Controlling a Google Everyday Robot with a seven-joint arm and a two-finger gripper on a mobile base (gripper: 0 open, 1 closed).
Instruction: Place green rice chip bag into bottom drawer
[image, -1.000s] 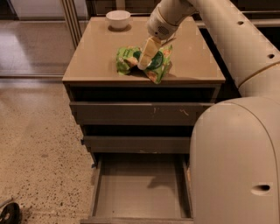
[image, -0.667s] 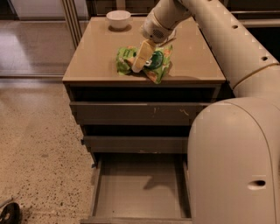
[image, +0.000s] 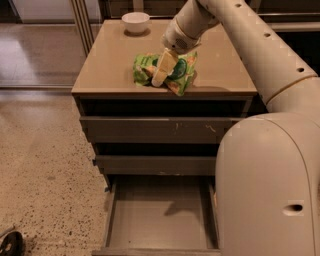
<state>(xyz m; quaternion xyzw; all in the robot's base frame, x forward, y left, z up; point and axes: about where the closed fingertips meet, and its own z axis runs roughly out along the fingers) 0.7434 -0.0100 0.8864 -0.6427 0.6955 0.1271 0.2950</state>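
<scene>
Gripper (image: 160, 77) over green rice chip bag (image: 184, 71) (grip: cannot tell); bottom drawer (image: 160, 220) open, front cropped.

The arm (image: 250, 45) extends forward from the bulky cream body (image: 270, 185) at right and slopes down to the left. Wrist (image: 181, 35) angled downward. The gripper (image: 161, 77) points down over the green rice chip bag (image: 184, 70); whether it grips the bag cannot be told.
</scene>
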